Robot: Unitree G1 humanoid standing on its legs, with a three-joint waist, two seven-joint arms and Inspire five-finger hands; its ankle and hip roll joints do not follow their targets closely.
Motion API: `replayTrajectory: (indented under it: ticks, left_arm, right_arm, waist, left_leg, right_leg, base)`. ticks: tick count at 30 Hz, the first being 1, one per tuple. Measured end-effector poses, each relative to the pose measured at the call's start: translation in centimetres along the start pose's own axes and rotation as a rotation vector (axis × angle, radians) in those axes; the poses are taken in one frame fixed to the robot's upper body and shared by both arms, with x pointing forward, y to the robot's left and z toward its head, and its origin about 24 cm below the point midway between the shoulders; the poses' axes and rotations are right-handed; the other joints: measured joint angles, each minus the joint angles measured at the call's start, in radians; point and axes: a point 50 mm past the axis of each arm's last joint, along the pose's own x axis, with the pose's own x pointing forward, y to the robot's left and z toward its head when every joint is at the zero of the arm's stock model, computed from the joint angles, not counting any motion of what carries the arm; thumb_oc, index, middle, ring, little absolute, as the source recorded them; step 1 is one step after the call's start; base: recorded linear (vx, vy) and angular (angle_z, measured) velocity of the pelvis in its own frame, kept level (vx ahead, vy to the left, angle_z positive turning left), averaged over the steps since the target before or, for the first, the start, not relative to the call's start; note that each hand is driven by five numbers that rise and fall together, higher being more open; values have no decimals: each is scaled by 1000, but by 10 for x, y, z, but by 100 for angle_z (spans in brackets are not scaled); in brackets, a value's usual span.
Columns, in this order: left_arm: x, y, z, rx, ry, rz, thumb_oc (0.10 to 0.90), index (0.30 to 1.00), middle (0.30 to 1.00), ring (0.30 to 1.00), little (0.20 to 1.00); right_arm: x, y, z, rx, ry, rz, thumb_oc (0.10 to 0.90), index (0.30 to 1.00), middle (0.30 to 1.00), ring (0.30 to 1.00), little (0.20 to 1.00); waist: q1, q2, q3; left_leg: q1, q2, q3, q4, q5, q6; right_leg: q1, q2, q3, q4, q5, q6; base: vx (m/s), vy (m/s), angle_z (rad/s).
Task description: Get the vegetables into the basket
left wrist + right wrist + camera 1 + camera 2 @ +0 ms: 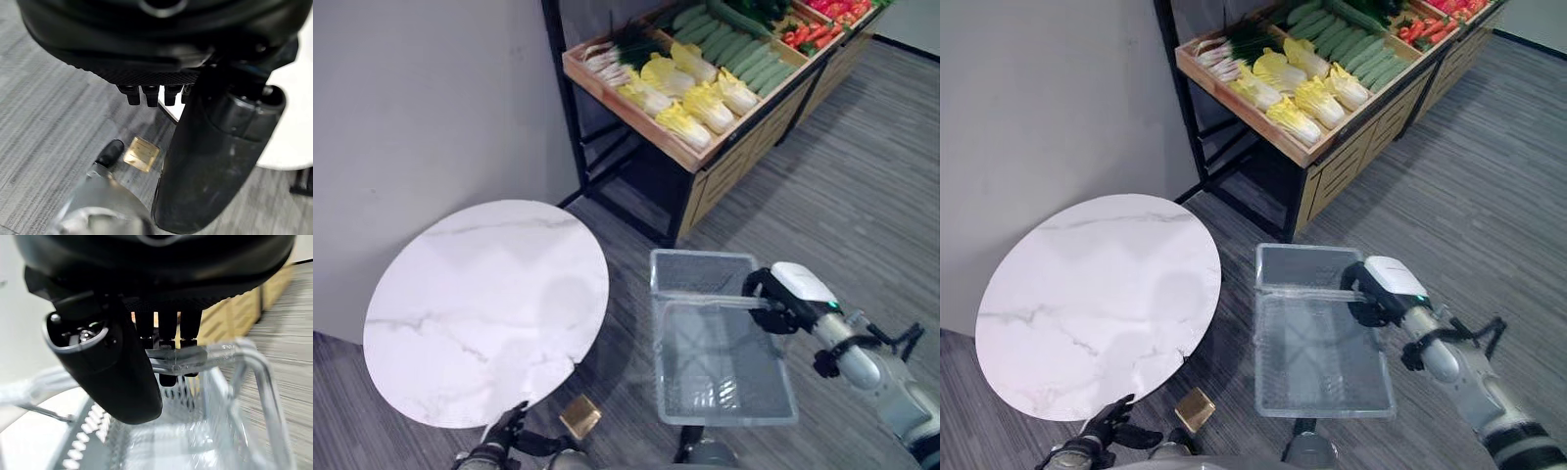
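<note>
basket [724, 357] hangs by handle from right hand [781, 304]; no legible print.

We see the right robot hand [781, 300] stretched out in front on a bent silver arm, with a white cover on top. Its fingers [166, 340] curl around a clear bar. The left robot hand [505, 429] hangs low near the bottom edge, fingers [149, 94] open and holding nothing.

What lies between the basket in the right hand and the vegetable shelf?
In the left eye view, just bare grey floor separates the basket, held by the right hand, from the vegetable shelf.
</note>
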Motion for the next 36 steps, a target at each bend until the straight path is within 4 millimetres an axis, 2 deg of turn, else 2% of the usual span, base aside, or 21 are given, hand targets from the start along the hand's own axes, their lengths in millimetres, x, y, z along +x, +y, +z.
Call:
replayTrajectory:
  ticks: [2,4,5,6,7,8,10,12,13,14,16,17,19,22,25,28,31,32,33,34,36]
  left_arm:
    - [1,-5,4,15,-18,-21,900,1000,1000,1000,1000]
    - [0,-7,0,13,-5,-21,900,1000,1000,1000,1000]
    - [-1,-6,1,15,-15,-22,900,1000,1000,1000,1000]
    - [-2,-6,1,14,-25,-21,900,1000,1000,1000,1000]
    - [-2,-7,3,-13,-51,-16,900,1000,1000,1000,1000]
    - [-2,-9,4,-9,-56,-18,900,1000,1000,1000,1000]
    - [0,-10,12,-11,-80,-22,900,1000,1000,1000,1000]
    - [2,-8,18,-8,-91,-17,900,1000,1000,1000,1000]
    - [2,-10,16,-18,-86,-19,900,1000,1000,1000,1000]
    - [2,-10,15,-34,-86,-16,900,1000,1000,1000,1000]
    - [3,-6,19,-22,-94,-8,900,1000,1000,1000,1000]
    - [3,-1,19,-13,-85,2,900,1000,1000,1000,1000]
    - [2,-3,12,-8,-64,-4,900,1000,1000,1000,1000]
    - [1,-4,8,-4,-51,-7,900,1000,1000,1000,1000]
    - [1,-2,10,4,-55,-3,900,1000,1000,1000,1000]
    - [3,0,10,19,-43,2,900,1000,1000,1000,1000]
    - [3,10,13,57,-50,28,900,1000,1000,1000,1000]
    - [2,18,16,87,-64,50,900,1000,1000,1000,1000]
    - [2,19,18,87,-72,54,900,1000,1000,1000,1000]
    - [2,19,18,84,-76,60,900,1000,1000,1000,1000]
    - [-1,23,8,88,-51,73,900,1000,1000,1000,1000]
  right_arm:
    - [-9,0,-15,0,74,-3,400,300,300,300,300]
    - [-13,-1,-20,11,96,-20,400,300,300,300,300]
    - [-12,-3,-20,9,96,-27,400,300,300,300,300]
    - [-8,-7,-21,5,96,-45,400,300,300,300,300]
    - [-1,-18,-18,-6,83,-84,400,300,300,300,300]
    - [4,-25,-16,-10,73,-110,400,300,300,300,300]
    - [10,-35,-15,-4,67,-149,400,300,300,300,300]
    - [13,-32,-12,10,54,-140,400,300,300,300,300]
    - [16,-30,-8,22,39,-141,400,300,300,300,300]
    - [17,-26,-4,32,24,-138,400,300,300,300,300]
    - [14,-16,-4,56,29,-116,400,300,300,300,300]
    - [13,-8,-3,81,34,-103,400,300,300,300,300]
    - [10,0,-4,96,43,-75,400,300,300,300,300]
    - [10,4,-3,100,44,-56,400,300,300,300,300]
    - [11,8,-1,114,41,-48,400,300,300,300,300]
    - [14,10,3,137,31,-59,400,300,300,300,300]
    - [16,14,4,155,37,-70,400,300,300,300,300]
    - [14,15,-2,152,67,-73,400,300,300,300,300]
    - [13,17,-5,145,82,-68,400,300,300,300,300]
    - [9,18,-7,147,89,-70,400,300,300,300,300]
    - [5,21,-6,151,84,-67,400,300,300,300,300]
  waist:
    - [-22,9,1]
    - [-25,12,4]
    - [-10,2,13]
    - [18,-28,27]
    - [14,-39,30]
    - [20,-42,32]
    - [29,-33,37]
    - [38,-37,45]
    - [50,-22,40]
    - [69,-22,45]
    - [39,-40,51]
    - [25,-61,53]
    - [12,-70,52]
    - [18,-66,51]
    - [16,-70,53]
    - [23,-77,56]
    - [47,-93,65]
    - [55,-81,70]
    - [51,-76,72]
    - [56,-75,72]
    - [76,-90,64]
  left_leg:
    - [-2,30,-7,50,9,-5]
    - [-8,54,-58,95,18,-20]
    - [-10,57,-125,153,19,-19]
    - [-41,41,-288,229,18,-16]
    - [-53,-27,-450,160,-73,-80]
    - [-47,-86,-557,62,-89,-88]
    - [-70,-132,-615,-59,-75,-67]
    - [-128,-188,-693,-91,-58,-56]
    - [-141,-206,-688,-71,-70,-26]
    - [-145,-207,-684,-44,-55,51]
    - [-128,-216,-645,-51,-39,83]
    - [-114,-233,-635,-69,-32,87]
    - [-82,-259,-593,-91,-11,101]
    - [-66,-278,-547,-98,1,101]
    - [-52,-304,-518,-99,-8,99]
    - [-34,-311,-464,-108,-18,104]
    - [-18,-296,-382,-103,-37,127]
    - [-5,-263,-353,-123,-39,166]
    - [0,-251,-351,-127,-35,169]
    - [4,-243,-339,-128,-33,167]
    - [9,-243,-320,-131,-32,164]
  right_leg:
    - [4,25,17,-11,-2,-13]
    - [-7,27,35,28,-46,-13]
    - [-11,35,81,41,-41,-41]
    - [-18,28,151,41,-36,-72]
    - [-16,18,203,-11,12,-57]
    - [-22,13,238,-35,14,-59]
    - [-23,26,288,-82,46,-55]
    - [-31,45,325,-86,42,-52]
    - [-30,53,339,-86,41,-50]
    - [-31,53,343,-87,31,-29]
    - [-25,32,320,-80,11,-12]
    - [-16,10,313,-80,28,-1]
    - [-15,-20,330,-80,46,18]
    - [-23,-37,367,-80,67,35]
    - [-30,-51,385,-75,73,40]
    - [-56,-53,405,-51,84,47]
    - [-99,-34,311,-27,144,30]
    - [-100,-32,140,-10,119,16]
    - [-98,-45,102,47,75,18]
    - [-93,-64,89,82,55,41]
    - [-55,-124,99,87,41,58]
  base:
    - [-34,-201,-28]
    - [-70,-151,-39]
    - [52,-44,-103]
    - [82,-54,-144]
    - [75,-54,-141]
    - [46,-17,-111]
    - [75,18,-93]
    - [65,82,-92]
    - [39,96,-122]
    - [92,224,-108]
    - [60,162,-33]
    - [16,151,4]
    - [9,290,-30]
    - [-12,171,-41]
    - [-67,210,-27]
    - [-85,137,-51]
    - [-60,70,-78]
    - [11,-2,-61]
    - [27,-16,-45]
    - [34,-24,-28]
    - [67,-89,-35]
